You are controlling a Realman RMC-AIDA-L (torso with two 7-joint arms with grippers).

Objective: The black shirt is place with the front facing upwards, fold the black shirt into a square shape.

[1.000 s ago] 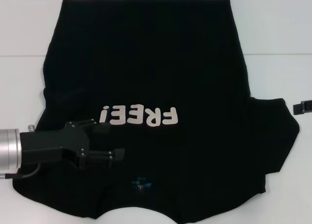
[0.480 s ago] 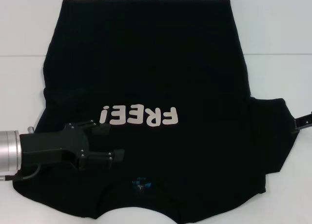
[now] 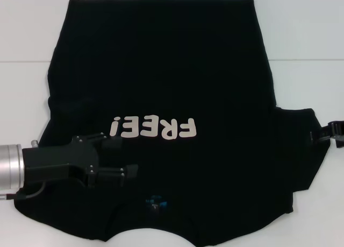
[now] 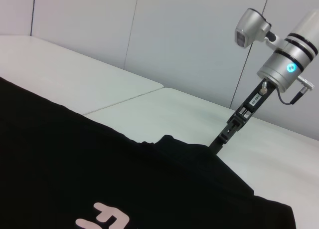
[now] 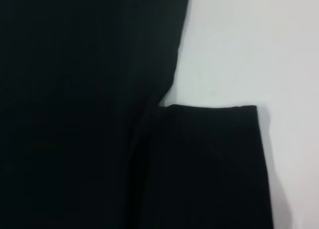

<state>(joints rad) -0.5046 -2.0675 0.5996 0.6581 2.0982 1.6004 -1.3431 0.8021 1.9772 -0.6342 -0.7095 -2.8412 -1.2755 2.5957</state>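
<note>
On the white table (image 3: 21,32) the black shirt (image 3: 161,75) lies flat, print up. Left gripper (image 3: 124,156) hovers open and empty above it; right gripper (image 3: 321,135) meets the sleeve, and could drag it into wrinkles.

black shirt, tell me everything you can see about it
The black shirt is a plain, matte, cotton-looking short-sleeved tee lying flat, front up, on the white table. Cream block letters FREE! cross the chest, reading upside down in the head view, and a small blue neck label sits at the collar nearest the robot. One sleeve spreads out on the robot's right, where the right gripper meets its edge. The left gripper, jaws open, is over the near left shoulder area.
</note>
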